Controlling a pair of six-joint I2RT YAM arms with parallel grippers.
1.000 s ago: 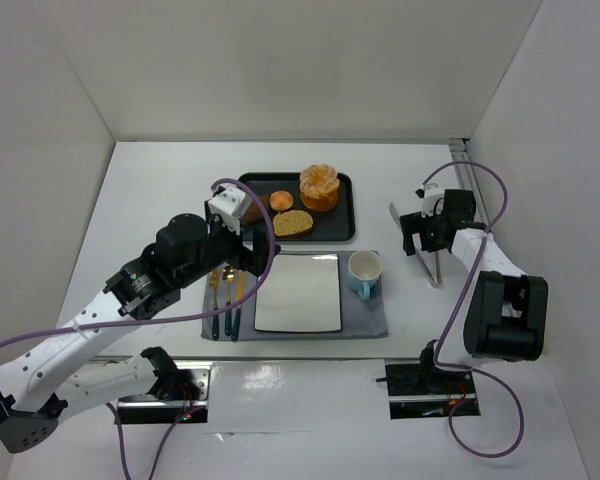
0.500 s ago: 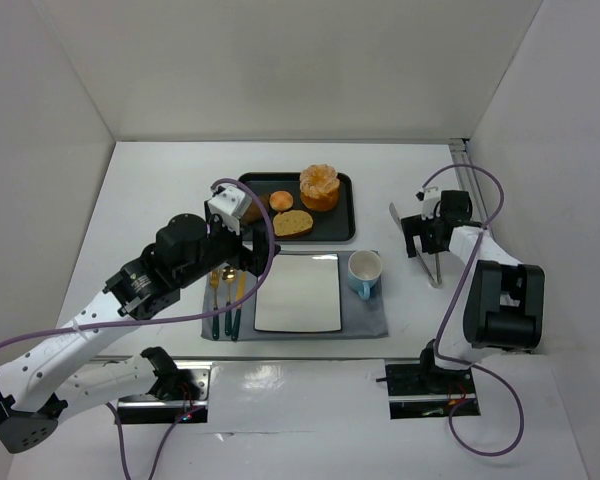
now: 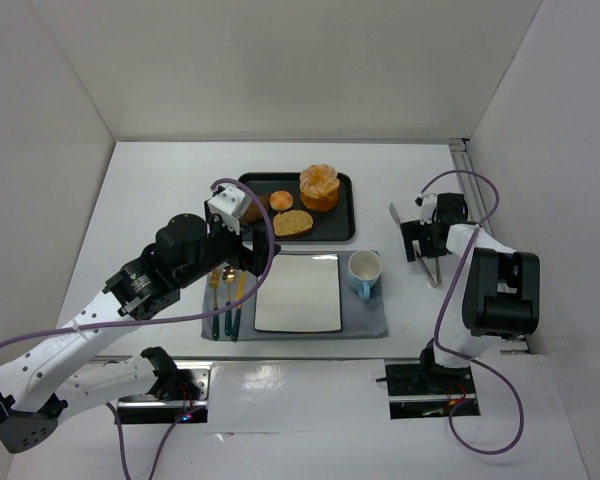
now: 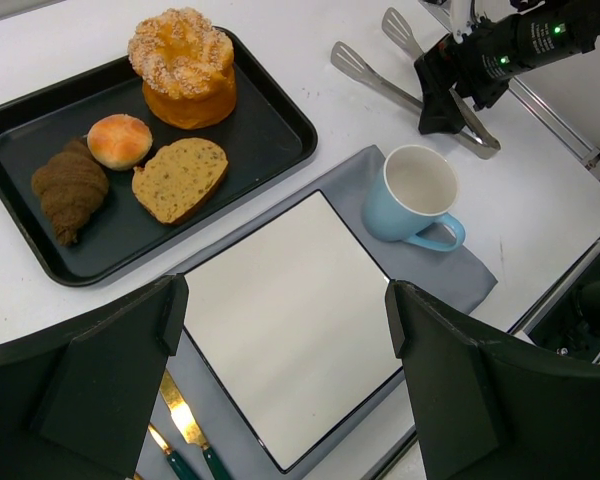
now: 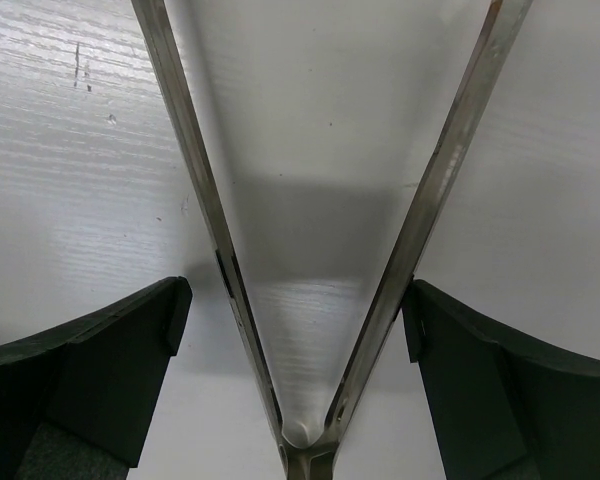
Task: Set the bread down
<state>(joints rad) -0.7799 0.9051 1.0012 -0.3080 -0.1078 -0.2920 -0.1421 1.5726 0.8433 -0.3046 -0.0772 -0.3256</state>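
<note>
With nothing placed yet, the bread (image 4: 68, 190) is lying at the tray's (image 4: 275, 125) left end, while the right tool (image 5: 295, 300) is straddling the tongs (image 5: 195, 170) right of the tray, wide open, and the left tool (image 4: 285, 300) is hovering open, empty.

The croissant (image 4: 68, 190) lies at the tray's (image 4: 265, 125) left end, with bare tray on its left up to the rim; the round bun (image 4: 119, 140) and bread slice (image 4: 180, 178) crowd its right. The plate (image 4: 290, 320) is bare, hemmed by the cup (image 4: 415, 195) on its right and cutlery (image 4: 185, 420) on its left. The tongs (image 4: 375, 80) lie between the right gripper's (image 5: 295, 310) spread fingers.
</note>
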